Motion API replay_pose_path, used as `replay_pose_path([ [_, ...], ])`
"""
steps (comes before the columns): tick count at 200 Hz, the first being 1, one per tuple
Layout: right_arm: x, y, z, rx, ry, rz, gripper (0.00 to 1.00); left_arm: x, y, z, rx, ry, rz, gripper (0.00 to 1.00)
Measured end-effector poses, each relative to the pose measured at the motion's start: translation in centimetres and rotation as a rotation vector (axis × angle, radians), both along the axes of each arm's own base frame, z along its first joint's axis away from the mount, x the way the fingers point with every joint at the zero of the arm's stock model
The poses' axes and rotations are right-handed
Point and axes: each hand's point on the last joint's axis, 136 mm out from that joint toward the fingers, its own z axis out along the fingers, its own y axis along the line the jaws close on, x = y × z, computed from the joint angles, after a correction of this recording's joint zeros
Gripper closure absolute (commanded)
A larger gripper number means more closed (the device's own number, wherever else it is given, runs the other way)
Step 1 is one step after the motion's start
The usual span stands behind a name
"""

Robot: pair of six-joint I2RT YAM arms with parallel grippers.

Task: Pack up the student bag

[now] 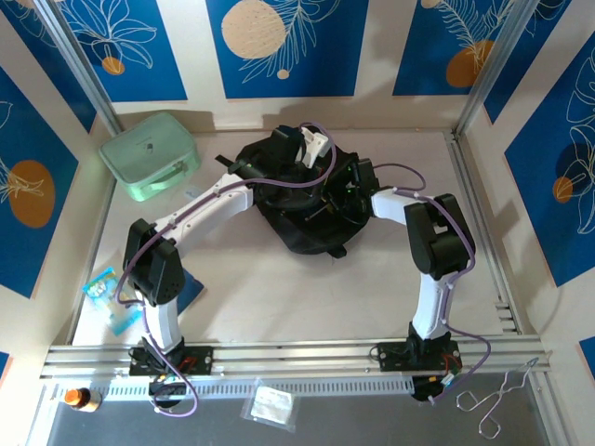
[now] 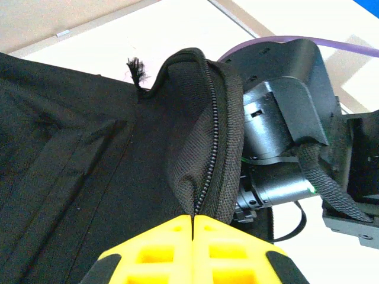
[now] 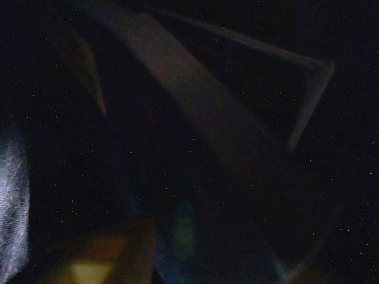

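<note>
- Left claw [image 2: 192,220] sat at lower centre of the left wrist view, clamped fully together. Its yellow fingers [image 2: 154,254] pinched the zipped edge of the student bag [image 2: 89,177].
- The zip [image 2: 211,130] ran down a raised fold of black fabric and vanished between the two fingertips. A frayed tuft [image 2: 136,68] stuck up at the fold's upper left.
- At the upper left of the top view, a mint-green case [image 1: 149,155] with a handle lay on the bench [image 1: 279,288], well apart from the bag.
- Along the left edge of that view, some blue packets [image 1: 100,282] lay just beside the base of the left arm [image 1: 158,274]. They were too small to identify.
- In the lower left corner, a small orange-capped bottle [image 1: 79,398] stood on the grey strip below the arm bases.
- At centre, slightly above the middle, the student bag lay as a crumpled black heap on the bench, with both arms reaching into it from either side.
- At lower centre, a clear packet [image 1: 272,406] lay on the grey strip.
- On the right of the left wrist view, the black wrist housing of the right arm [image 2: 284,118] sat close behind the raised fold. A woven strap [image 2: 320,177] was draped across it.
- Right of centre in the top view, the right claw [image 1: 346,189] was sunk into the bag's opening.
- The right wrist view was nearly black, with only dim bands of fabric. That claw stood partly open, but I could not tell whether it held anything.
- In the lower right corner, metal tongs [image 1: 497,401] lay beside the rail.
</note>
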Motion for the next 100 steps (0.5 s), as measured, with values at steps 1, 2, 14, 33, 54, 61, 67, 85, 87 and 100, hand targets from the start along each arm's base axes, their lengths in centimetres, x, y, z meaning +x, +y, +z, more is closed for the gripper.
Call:
replay_pose_path([
  [1, 0.0, 0.0, 0.0, 0.000, -0.001, 0.001, 0.54, 0.0, 0.0, 0.0, 0.000, 0.000, 0.000, 1.00],
  [2, -0.1, 0.0, 0.0, -0.001, -0.001, 0.002, 0.54, 0.0, 0.0, 0.0, 0.000, 0.000, 0.000, 1.00],
  [14, -1.2, -0.6, 0.5, 0.001, 0.006, -0.002, 0.53, 0.0, 0.0, -0.1, 0.002, 0.003, 0.001, 1.00],
  [33, -3.3, -2.2, 2.2, 0.004, 0.005, -0.021, 0.52, -0.1, 0.1, -0.5, 0.004, 0.013, 0.005, 1.00],
  [54, -4.7, -3.9, 5.0, 0.011, -0.038, -0.056, 0.52, -0.1, 0.3, -0.9, 0.002, 0.031, 0.016, 1.00],
  [61, -5.0, -4.5, 6.0, 0.011, -0.057, -0.069, 0.52, -0.1, 0.3, -1.0, 0.002, 0.035, 0.018, 1.00],
  [67, -5.2, -4.9, 6.8, 0.010, -0.074, -0.080, 0.51, -0.1, 0.3, -1.1, 0.003, 0.037, 0.018, 1.00],
  [85, -6.0, -6.6, 8.5, -0.013, -0.109, -0.128, 0.46, -0.1, 0.3, -1.2, 0.002, 0.042, 0.021, 0.77],
  [87, -6.1, -6.9, 8.7, -0.019, -0.112, -0.136, 0.45, -0.1, 0.3, -1.3, 0.003, 0.043, 0.021, 0.75],
  [100, -6.7, -8.4, 9.6, -0.055, -0.128, -0.177, 0.40, -0.2, 0.4, -1.6, 0.004, 0.054, 0.025, 0.59],
])
